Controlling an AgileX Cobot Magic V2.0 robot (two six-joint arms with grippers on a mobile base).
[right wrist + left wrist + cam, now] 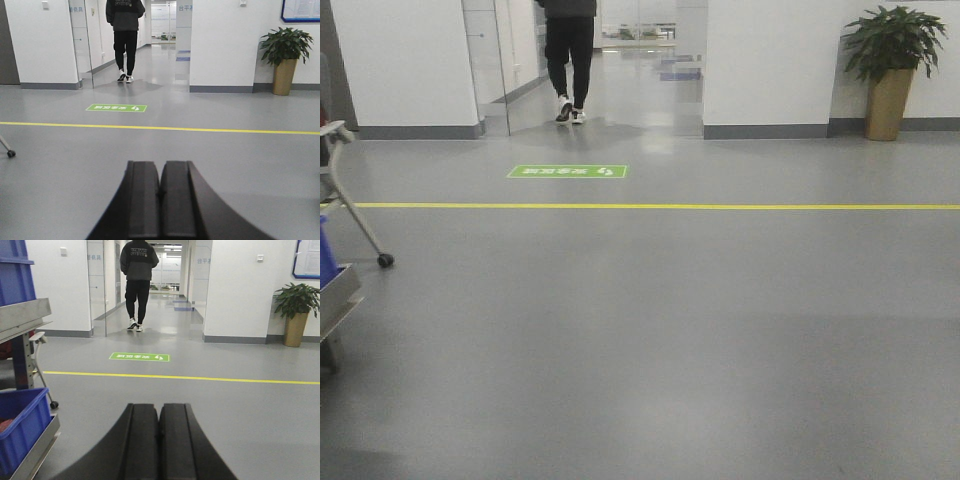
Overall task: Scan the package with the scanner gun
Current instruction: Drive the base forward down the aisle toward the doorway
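No package and no scanner gun show in any view. My left gripper (159, 407) is shut and empty, its black fingers pressed together and pointing out over the grey floor. My right gripper (160, 164) is also shut and empty, held the same way over the floor. Neither gripper shows in the front view.
A metal cart (25, 317) with blue bins (20, 432) stands at the left; a chair's leg and caster (385, 260) show in the front view. A yellow floor line (670, 207) and green floor sign (568, 171) lie ahead. A person (137, 280) walks off down the corridor. A potted plant (890, 70) stands at the right wall.
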